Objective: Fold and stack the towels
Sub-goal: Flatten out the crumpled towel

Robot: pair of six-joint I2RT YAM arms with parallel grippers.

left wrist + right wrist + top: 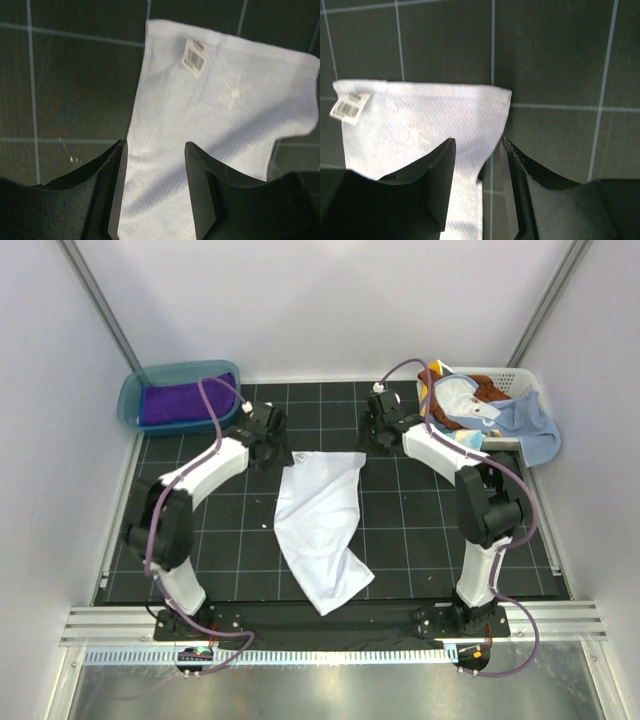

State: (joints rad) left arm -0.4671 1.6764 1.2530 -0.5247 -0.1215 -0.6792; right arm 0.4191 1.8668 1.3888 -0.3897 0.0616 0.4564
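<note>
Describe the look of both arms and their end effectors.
Both the left arm and the right arm have glossy white link shells between bulky black joints. A mauve cable loops along each. The left end effector and right end effector each carry two black wedge-shaped fingers with flat inner faces. No markings show.

The towel [200, 125] seems matt, finely textured cloth.

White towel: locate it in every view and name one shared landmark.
Top external: towel at centre, lying diagonally.
Left wrist: towel centre and right, tag top-middle.
Right wrist: towel left and centre, tag at left edge.
Landmark: that tag, both wrist views only.
</note>
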